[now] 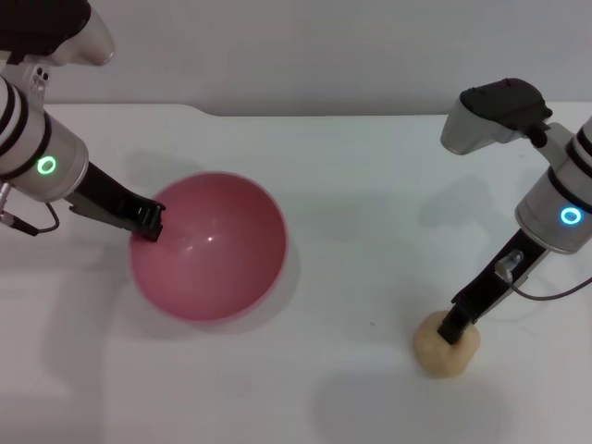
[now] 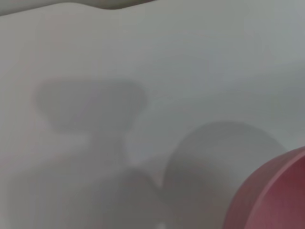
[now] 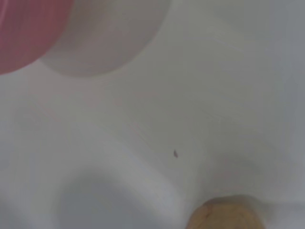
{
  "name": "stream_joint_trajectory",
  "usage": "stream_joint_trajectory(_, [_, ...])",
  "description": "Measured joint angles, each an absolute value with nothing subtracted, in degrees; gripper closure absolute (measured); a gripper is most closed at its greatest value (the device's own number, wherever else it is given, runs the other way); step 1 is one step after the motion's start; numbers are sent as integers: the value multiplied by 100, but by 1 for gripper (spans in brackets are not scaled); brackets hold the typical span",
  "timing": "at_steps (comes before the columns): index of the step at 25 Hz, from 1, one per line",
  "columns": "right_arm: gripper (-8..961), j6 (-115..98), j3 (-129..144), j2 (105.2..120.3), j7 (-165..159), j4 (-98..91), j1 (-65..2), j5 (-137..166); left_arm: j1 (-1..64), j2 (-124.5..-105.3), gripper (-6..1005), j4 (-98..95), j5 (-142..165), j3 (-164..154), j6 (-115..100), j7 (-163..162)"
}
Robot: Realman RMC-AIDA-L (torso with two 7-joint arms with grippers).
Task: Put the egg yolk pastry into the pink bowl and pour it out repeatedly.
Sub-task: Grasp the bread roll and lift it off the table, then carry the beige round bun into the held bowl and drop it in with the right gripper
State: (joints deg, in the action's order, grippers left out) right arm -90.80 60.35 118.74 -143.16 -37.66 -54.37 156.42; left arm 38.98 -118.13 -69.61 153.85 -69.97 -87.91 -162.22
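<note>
- My right gripper [image 1: 455, 330] sits on the pastry [image 1: 446, 347], well apart from the bowl; grip unclear, so the soft dough may squash or slip.
- My left gripper [image 1: 148, 223] pinches the bowl [image 1: 209, 246] rim; it could tip.

Pink bowl [image 1: 217, 254]: glossy smooth plastic. Egg yolk pastry [image 1: 448, 349]: matte, lumpy dough. Table [image 1: 370, 185]: smooth white.

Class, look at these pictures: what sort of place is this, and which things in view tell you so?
Probably a robot test bench, not a kitchen: a bare white table holding only a pink bowl and an egg yolk pastry, with the left gripper at the bowl's rim and the right gripper on the pastry.
</note>
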Motion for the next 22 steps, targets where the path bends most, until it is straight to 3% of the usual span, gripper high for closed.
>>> stream_joint_trajectory(1, [596, -9078, 6019, 11874, -14279, -3777, -5426, 15639, 3897, -11813, 999, -6961, 15386, -6997, -8811, -16221])
stream_joint_trajectory(3, [743, -9075, 5977, 11871, -14192, -3836, -5383, 15543, 3897, -11809, 999, -6961, 15387, -7011, -8832, -16214])
stream_joint_trajectory(10, [777, -9250, 5512, 11806, -13850, -4881, -4993, 14704, 3944, -11801, 999, -6951, 15388, -7279, -8942, -16176])
stream_joint_trajectory(22, [852, -9458, 5769, 11836, -13144, -6022, -5155, 12715, 4337, -11860, 1000, -6810, 15328, -7912, -8967, -16307])
